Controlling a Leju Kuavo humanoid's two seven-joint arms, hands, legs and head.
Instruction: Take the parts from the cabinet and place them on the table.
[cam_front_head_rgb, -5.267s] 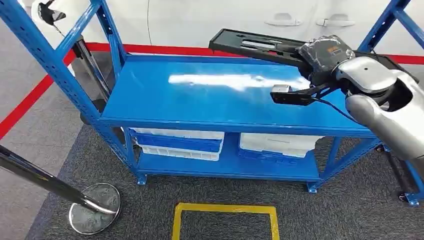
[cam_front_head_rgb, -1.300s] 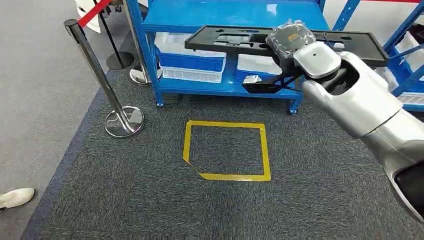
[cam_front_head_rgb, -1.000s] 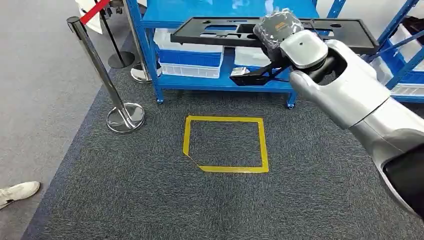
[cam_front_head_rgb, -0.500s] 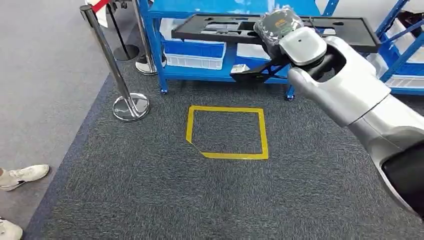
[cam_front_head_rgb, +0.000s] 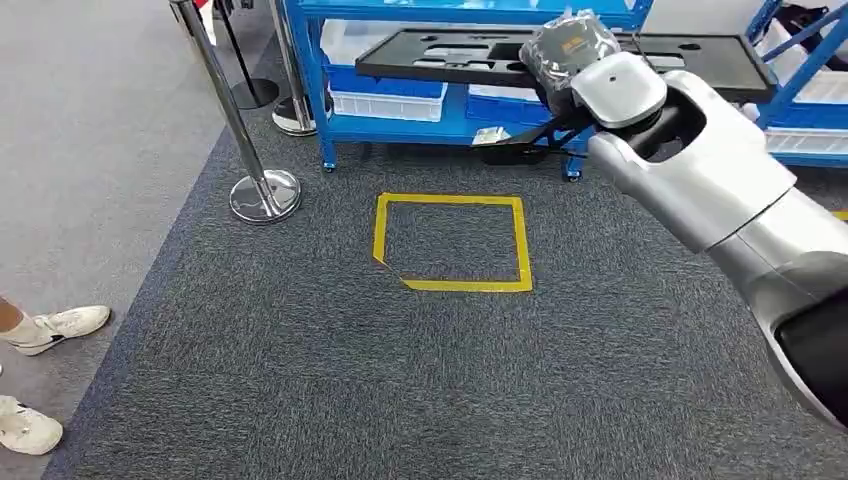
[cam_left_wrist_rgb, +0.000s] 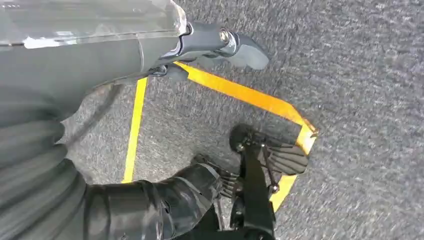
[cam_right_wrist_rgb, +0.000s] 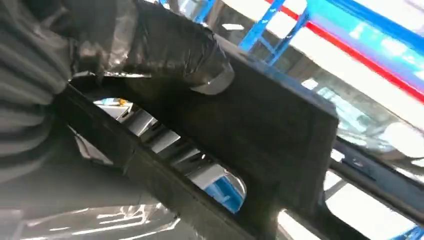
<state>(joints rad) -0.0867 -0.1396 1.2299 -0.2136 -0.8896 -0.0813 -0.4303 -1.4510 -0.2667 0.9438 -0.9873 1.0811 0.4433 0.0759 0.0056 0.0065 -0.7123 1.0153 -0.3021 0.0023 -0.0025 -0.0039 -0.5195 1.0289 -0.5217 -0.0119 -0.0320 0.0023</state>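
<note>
Right hand (cam_front_head_rgb: 568, 48) grips long black part (cam_front_head_rgb: 470, 57) far right, left hand (cam_left_wrist_rgb: 220, 45) empty with fingers apart, dark grey carpet (cam_front_head_rgb: 400, 380), yellow tape square (cam_front_head_rgb: 450, 243), blue rack (cam_front_head_rgb: 420, 128) far, chrome stanchion (cam_front_head_rgb: 262, 190) left

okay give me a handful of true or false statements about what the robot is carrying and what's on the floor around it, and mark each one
1. The right hand holds a long black part. True.
2. The yellow tape rectangle on the carpet has a box standing inside it. False: only bare carpet lies inside it.
3. A chrome stanchion post stands on the floor beside the blue rack. True.
4. The black part rests flat on the floor. False: it is held up in the air in front of the rack.
5. A person's white shoes are at the carpet's edge. True.
</note>
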